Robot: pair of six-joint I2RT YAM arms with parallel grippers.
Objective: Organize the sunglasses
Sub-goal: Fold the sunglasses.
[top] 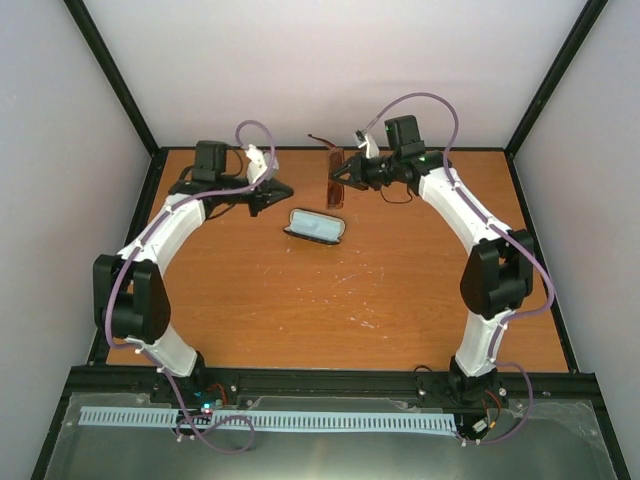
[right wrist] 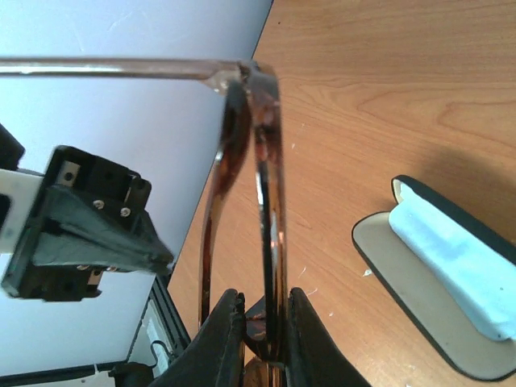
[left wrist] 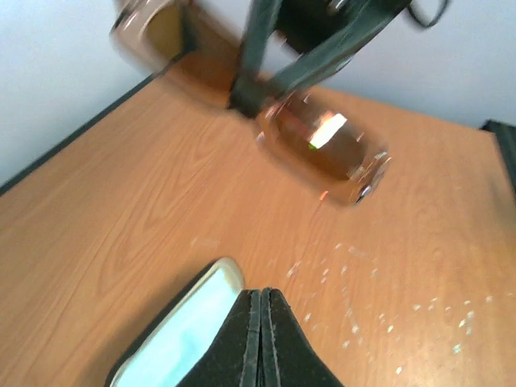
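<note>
The right gripper (right wrist: 262,305) pinches the sunglasses (right wrist: 268,185) by one frame edge, aloft over the far side of the table (top: 400,300) beyond the open case (right wrist: 403,298), while the left gripper (left wrist: 260,318) sits clenched on nothing, and so thin a hold could let them twist or slip during lowering.

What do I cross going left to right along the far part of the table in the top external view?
left gripper, shut → open black case with the blue cloth inside → sunglasses → right gripper, pinching the sunglasses.
</note>
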